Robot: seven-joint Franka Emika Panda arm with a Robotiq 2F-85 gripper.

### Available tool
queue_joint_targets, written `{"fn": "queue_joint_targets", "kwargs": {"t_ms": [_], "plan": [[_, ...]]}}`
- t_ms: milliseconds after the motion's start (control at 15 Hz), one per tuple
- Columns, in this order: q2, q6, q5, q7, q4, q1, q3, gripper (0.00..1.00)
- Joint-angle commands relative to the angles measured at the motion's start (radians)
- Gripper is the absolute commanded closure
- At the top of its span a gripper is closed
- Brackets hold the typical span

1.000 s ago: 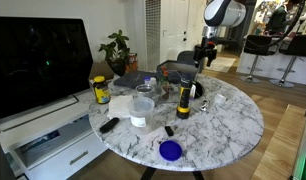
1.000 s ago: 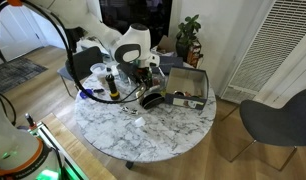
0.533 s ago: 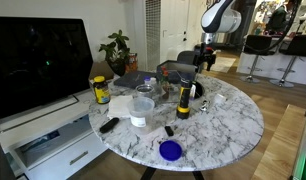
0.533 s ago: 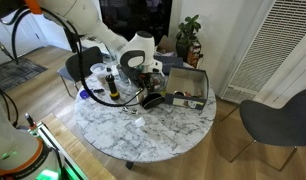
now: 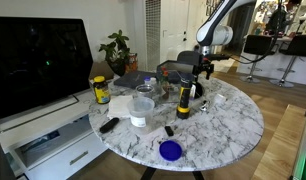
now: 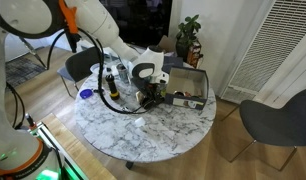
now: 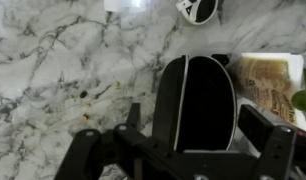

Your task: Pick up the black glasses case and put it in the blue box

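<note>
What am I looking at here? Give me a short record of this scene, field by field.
surface: round white marble table
robot gripper: open, above the case
target: small black rounded glasses case, lying on the marble
destination: dark blue-grey rectangular box, close by the case
also there: upright yellow-and-black cylinder; round bright-blue disc

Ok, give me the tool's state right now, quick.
Tool: open, above the black glasses case, not clamped on it.
</note>
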Motion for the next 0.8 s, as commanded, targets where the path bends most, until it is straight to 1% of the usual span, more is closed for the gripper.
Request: {"fn": "queue_joint_targets", "kwargs": {"t_ms": [0, 67, 200, 267, 333, 467, 533, 667, 733], "plan": [[0.09, -0.012, 0.029, -0.021, 0.084, -0.044, 0.032, 0.03], [0.108, -0.014, 0.028, -0.017, 0.101, -0.048, 0.034, 0.14], [0.137, -0.016, 0.024, -0.01, 0.131, -0.053, 0.035, 0.24], [0.151, -0.018, 0.019, -0.002, 0.144, -0.052, 0.031, 0.37], [0.164, -0.022, 0.02, -0.001, 0.157, -0.056, 0.032, 0.47], [0.182, -0.026, 0.019, 0.005, 0.176, -0.06, 0.031, 0.61], [0.187, -0.028, 0.017, 0.01, 0.182, -0.059, 0.03, 0.7], [0.193, -0.03, 0.011, 0.02, 0.189, -0.057, 0.024, 0.83], [0.191, -0.034, 0.007, 0.027, 0.189, -0.054, 0.019, 0.92]]}}
